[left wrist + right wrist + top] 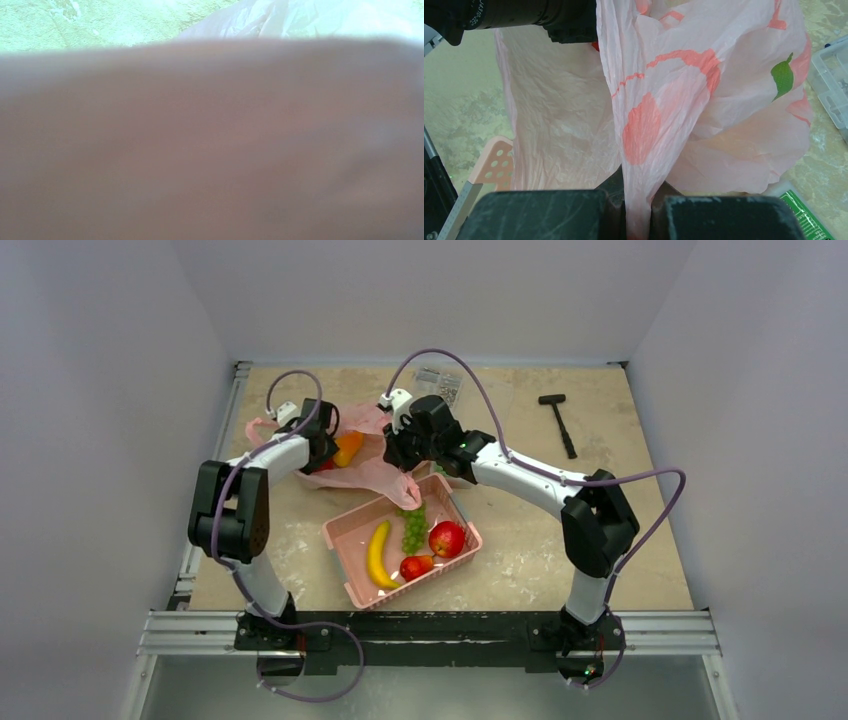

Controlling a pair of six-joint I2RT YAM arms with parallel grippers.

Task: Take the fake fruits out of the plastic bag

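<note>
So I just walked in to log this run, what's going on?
The robot is working on the pink plastic bag. The right gripper is pinched shut on its film; the left gripper is at its other side, grip unclear. A banana, grapes, apple and small red fruit lie in the basket; an orange fruit shows at the bag.

My arms (520, 478) black-and-white, cables (480, 390) lilac. Pale translucent pink plastic bag (704, 100), coral-red blotches, green leaf print. Solid pink basket (345, 540). Yellow banana (377, 553), green grapes (413, 530), red apple (446, 538), orange piece (349, 448) in bag. Mottled beige table (600, 540).
</note>
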